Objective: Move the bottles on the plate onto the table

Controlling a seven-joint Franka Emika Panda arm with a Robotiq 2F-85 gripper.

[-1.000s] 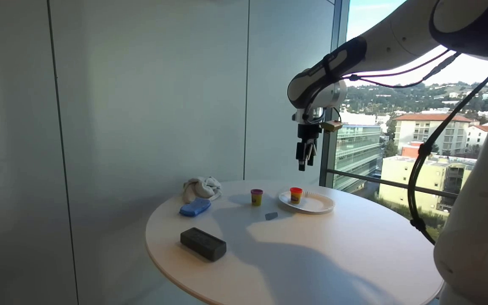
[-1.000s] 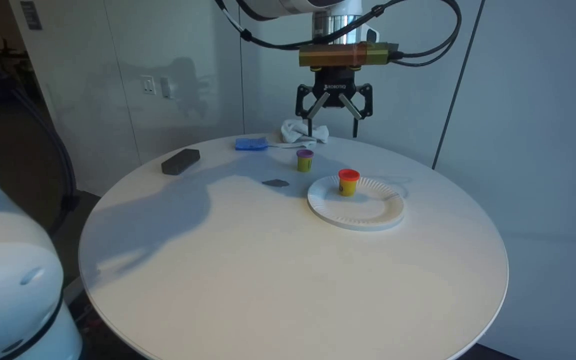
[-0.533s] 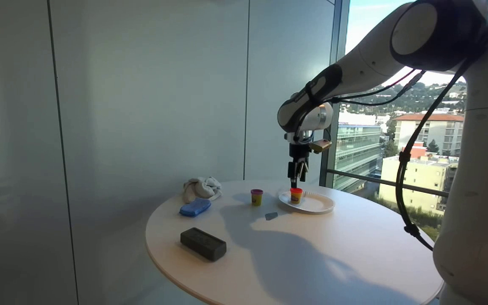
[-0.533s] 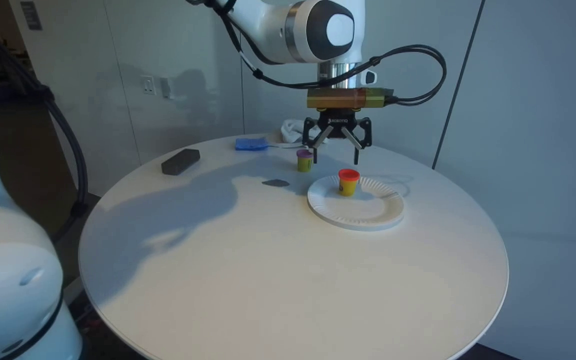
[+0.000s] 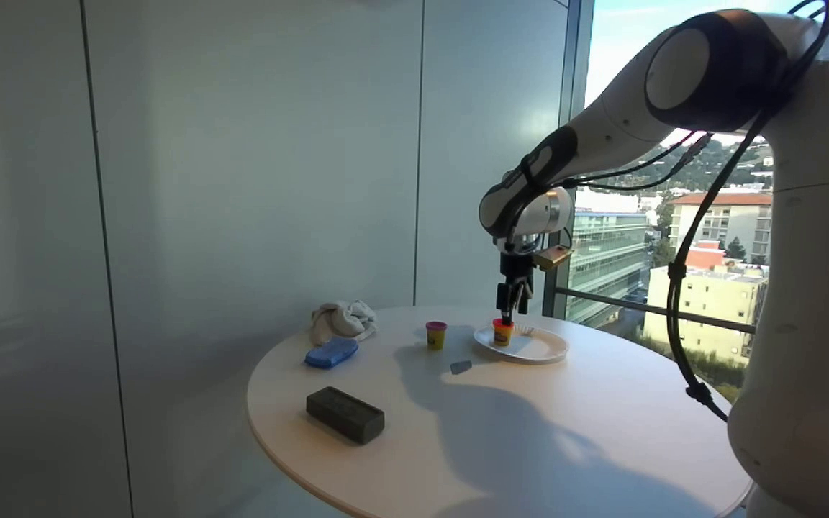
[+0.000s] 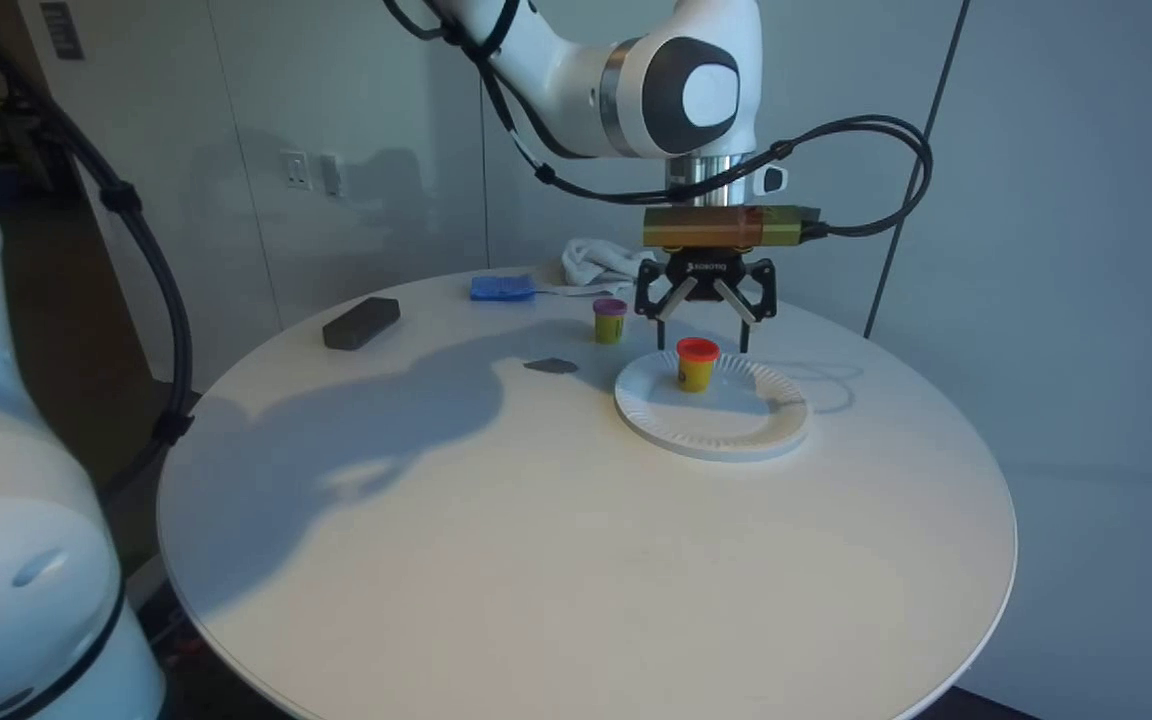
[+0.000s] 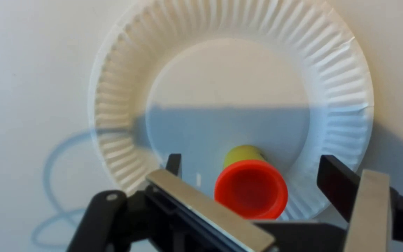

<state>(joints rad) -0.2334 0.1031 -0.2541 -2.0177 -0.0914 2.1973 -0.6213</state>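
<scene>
Downward and sideways travel is noted since the earlier frames: my pincer (image 6: 702, 346) has dropped toward the plate (image 6: 736, 425) and shifted across, so that the red-lidded tub (image 6: 696, 368) now lies between its fingers (image 7: 338, 185) instead of close under one of them. Tub and plate show no displacement. Condition of the pincer: spread, pinching nothing, with a gap visible on each side of the red lid (image 7: 251, 192) in the wrist view. In both exterior views the fingertips (image 6: 661, 338) appear about level with that lid; whether they reach past its edge I cannot tell. The tub stands upright on the plate, beneath the pincer's middle. A purple-lidded tub (image 6: 609, 328) stands outside the pincer's span, off to one side, directly on the tabletop (image 6: 576, 560). The order says bottles; I find one tub on the plate and would treat it as the item meant. For the task, I read the change as alignment nearly complete, with grasp and transfer outstanding. I judge that a little more descent is called for before closing, so the fingers bear on the yellow body (image 7: 242, 153). Rated hazards: gripping the lid alone might pull it off, and going too low might press the plate.
</scene>
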